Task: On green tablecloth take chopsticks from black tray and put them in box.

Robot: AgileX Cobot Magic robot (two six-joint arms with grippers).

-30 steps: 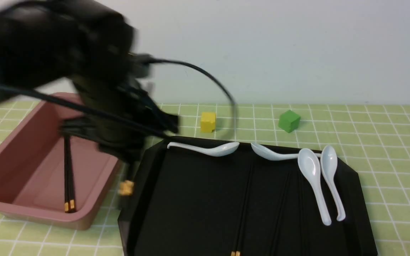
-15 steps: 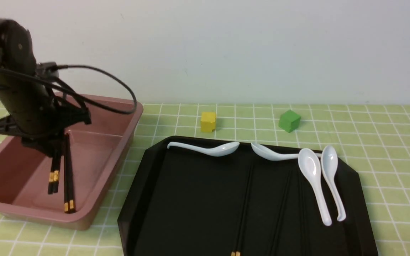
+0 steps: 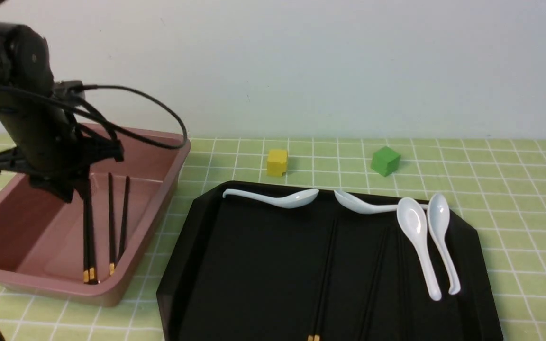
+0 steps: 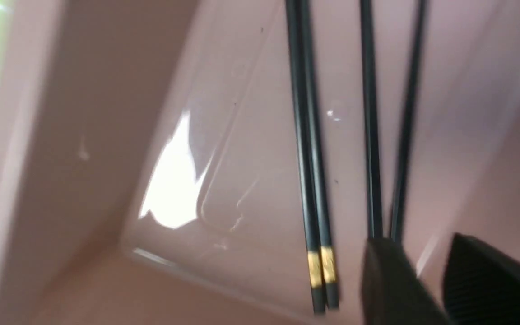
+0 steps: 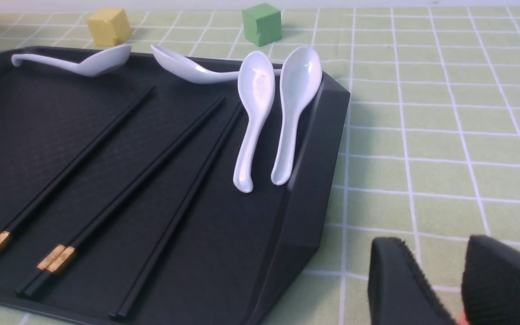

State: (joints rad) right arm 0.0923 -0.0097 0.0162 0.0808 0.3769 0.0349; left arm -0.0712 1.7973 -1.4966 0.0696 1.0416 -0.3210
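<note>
The green tablecloth (image 3: 514, 189) is coloured light yellow-green and crossed by a grid of thin white lines. The box (image 3: 159, 156) is tinted dusty pink. The chopsticks (image 3: 112, 222) are finished in black and banded with gold near one end. The black tray (image 3: 254, 265) is glossed black, and the spoons (image 3: 417, 241) are glazed white. The yellow cube (image 3: 277, 162) and the green cube (image 3: 385, 161) are coloured plainly.

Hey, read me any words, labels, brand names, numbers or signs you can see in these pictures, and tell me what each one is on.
None: no readable text in any view.
The box, black tray, chopsticks, spoons, yellow cube, green cube and green tablecloth carry no visible print.
</note>
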